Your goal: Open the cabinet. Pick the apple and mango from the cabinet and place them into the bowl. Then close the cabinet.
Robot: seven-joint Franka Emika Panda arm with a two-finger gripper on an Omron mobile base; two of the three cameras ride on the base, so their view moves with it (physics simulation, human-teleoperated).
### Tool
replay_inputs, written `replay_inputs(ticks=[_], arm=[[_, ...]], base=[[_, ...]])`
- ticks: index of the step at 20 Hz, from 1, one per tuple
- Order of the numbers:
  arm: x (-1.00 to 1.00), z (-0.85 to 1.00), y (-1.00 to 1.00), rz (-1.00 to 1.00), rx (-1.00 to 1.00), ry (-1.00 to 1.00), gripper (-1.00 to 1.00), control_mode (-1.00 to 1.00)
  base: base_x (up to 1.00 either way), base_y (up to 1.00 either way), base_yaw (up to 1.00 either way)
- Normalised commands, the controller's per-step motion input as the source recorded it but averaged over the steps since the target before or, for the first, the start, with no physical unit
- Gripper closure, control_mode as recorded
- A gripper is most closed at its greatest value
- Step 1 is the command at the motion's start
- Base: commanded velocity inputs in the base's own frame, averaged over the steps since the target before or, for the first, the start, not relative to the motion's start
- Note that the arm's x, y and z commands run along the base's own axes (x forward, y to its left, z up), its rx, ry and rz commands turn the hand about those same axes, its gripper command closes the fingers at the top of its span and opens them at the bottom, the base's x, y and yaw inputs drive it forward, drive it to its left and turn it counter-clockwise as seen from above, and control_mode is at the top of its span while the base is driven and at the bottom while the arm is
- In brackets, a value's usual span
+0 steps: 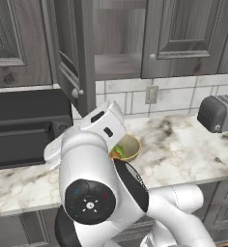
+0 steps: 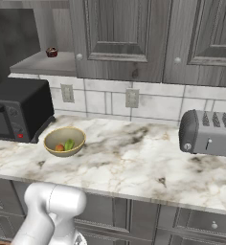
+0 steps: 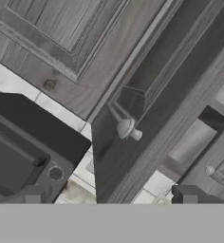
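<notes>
Bowl (image 2: 64, 141): beside microwave (image 2: 19, 109), holds apple (image 2: 60, 148) and mango (image 2: 69, 144) (fruit delivered).
Cabinet (image 1: 73, 62): left door open.
Tool (image 3: 109, 199): spread, empty, facing knob (image 3: 127, 129) for closing.

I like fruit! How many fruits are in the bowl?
2. In the bowl, the apple lies on the left and the mango beside it on the right. More could hide below the rim.

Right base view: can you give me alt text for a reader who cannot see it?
A tan bowl on a marble counter holds the apple and the mango, beside a black microwave. Above, the cabinet stands open at left; a toaster sits at right.
</notes>
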Motion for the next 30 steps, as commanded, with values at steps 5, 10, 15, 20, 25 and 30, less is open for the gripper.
replay_inputs(ticks=[5,10,15,20,25,30], arm=[[0.1,-0.06,0.38,-0.13,-0.24,0.0,-1.0,-1.0],[0.26,0.0,0.09,-0.17,-0.19,0.02,-1.0,-1.0],[0.25,-0.02,0.0,-0.18,-0.16,0.01,-1.0,-1.0],[0.26,-0.03,0.0,-0.16,-0.18,0.0,-1.0,-1.0],[0.38,0.0,0.0,-0.12,-0.14,0.0,-1.0,-1.0],[0.31,0.0,-0.15,-0.07,-0.08,0.0,-1.0,-1.0]], base=[[0.0,0.0,0.0],[0.0,0.0,0.0],[0.0,0.0,0.0],[0.0,0.0,0.0],[0.0,0.0,0.0],[0.0,0.0,0.0]])
